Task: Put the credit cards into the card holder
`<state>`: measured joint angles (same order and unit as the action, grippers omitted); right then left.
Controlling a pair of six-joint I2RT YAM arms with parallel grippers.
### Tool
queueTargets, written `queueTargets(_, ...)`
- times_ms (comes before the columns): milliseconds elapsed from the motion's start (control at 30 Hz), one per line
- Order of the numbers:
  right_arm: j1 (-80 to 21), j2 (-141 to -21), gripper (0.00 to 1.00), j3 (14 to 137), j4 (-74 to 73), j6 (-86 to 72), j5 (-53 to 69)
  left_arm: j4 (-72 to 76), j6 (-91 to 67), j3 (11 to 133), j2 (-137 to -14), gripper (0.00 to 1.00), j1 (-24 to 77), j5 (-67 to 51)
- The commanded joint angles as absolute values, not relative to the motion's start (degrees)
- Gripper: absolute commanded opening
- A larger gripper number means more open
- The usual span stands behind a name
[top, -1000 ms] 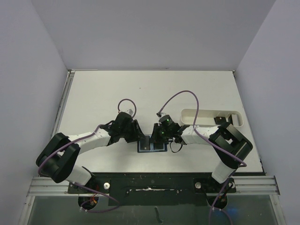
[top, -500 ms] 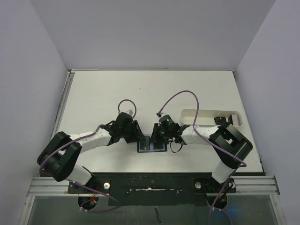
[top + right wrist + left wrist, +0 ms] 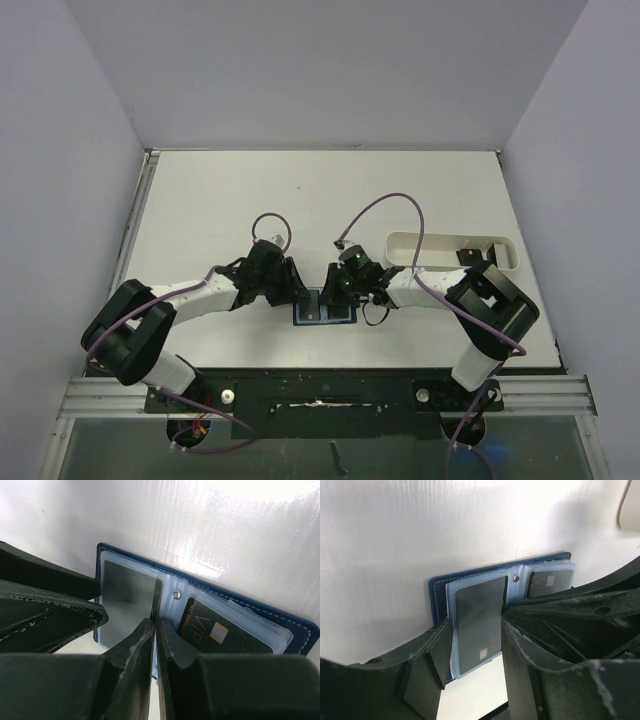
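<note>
Jaws on the left gripper (image 3: 475, 629) stand part-way apart and frame a grey card (image 3: 479, 607) from above, without holding it. I see that card lying in the left clear pocket of the card holder (image 3: 326, 314), its far right corner bowed slightly upward. The chip end of the card is nearest the wrist camera.

Jaws on the right gripper (image 3: 155, 626) are clenched to a thin slit with the thin edge of a clear pocket between them. Their tips sit on the holder's middle fold, just near of the small metal stud (image 3: 176, 594) and between the two pockets.

The card holder lies open and flat on the white table (image 3: 220, 200), near the table's near edge and roughly midway between the two arms. Its navy cover shows as a border around the pale blue pockets. The right pocket contains a black card (image 3: 220, 632) marked VIP with a gold chip; I judge it seated well inside the sleeve.

To the right and slightly farther off lies a long white tray (image 3: 408, 243), apart from the holder. Two dark cards rest inside it toward its right end. I cannot tell from the overhead view whether more cards lie beneath those two.
</note>
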<state>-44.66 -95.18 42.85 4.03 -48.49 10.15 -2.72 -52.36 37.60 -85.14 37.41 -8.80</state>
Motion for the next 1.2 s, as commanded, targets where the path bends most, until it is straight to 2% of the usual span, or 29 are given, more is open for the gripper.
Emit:
queueTargets(0, -45.0, -95.3, 0.11, 42.1, 2.8, -48.0, 8.8, -0.7, -52.8, 37.9, -85.0, 0.41, 37.5, -8.7)
queueTargets(1167, -45.4, -94.8, 0.11, 42.0, 2.4, -48.4, 8.3, 0.9, -54.4, 37.3, -82.5, 0.41, 38.3, -11.0)
